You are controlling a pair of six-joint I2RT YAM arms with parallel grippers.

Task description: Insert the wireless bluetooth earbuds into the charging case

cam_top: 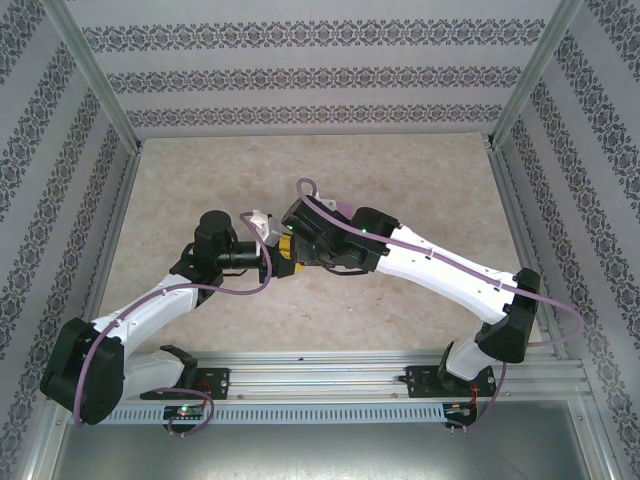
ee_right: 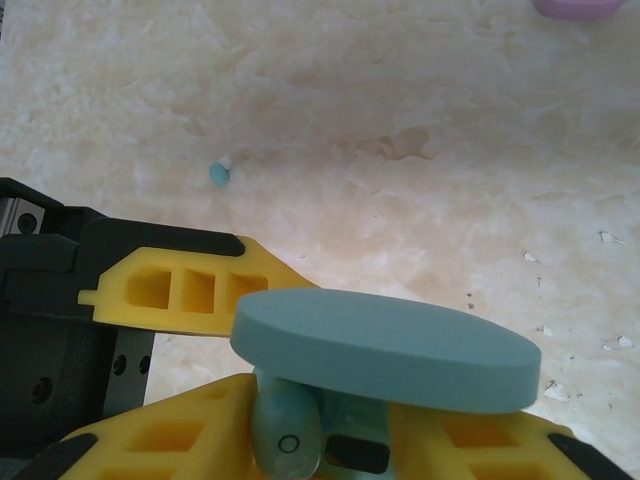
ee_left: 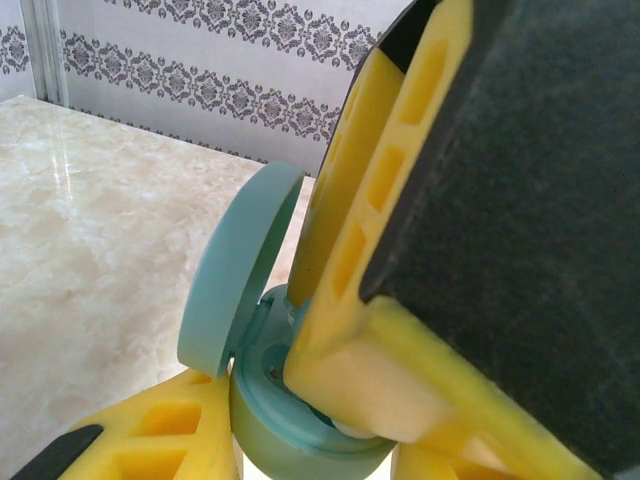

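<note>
The turquoise charging case (ee_left: 300, 440) sits between my left gripper's (ee_left: 310, 455) yellow fingers (ee_left: 150, 440), which are shut on its body. Its lid (ee_left: 235, 270) stands open. From above, my right gripper (ee_right: 330, 440) reaches into the open case, under the lid (ee_right: 390, 345). Between its fingers a light blue earbud (ee_right: 288, 430) lies against the left finger, with a gap to the right one, so the jaws stand open. Another small light blue earbud (ee_right: 220, 172) lies loose on the table. In the top view both grippers meet at mid-table (cam_top: 285, 250).
A pink oval case (ee_right: 580, 8) rests on the marble table at the far edge of the right wrist view. Patterned walls and metal posts (cam_top: 110, 110) enclose the table on three sides. A rail (cam_top: 330, 375) runs along the near edge.
</note>
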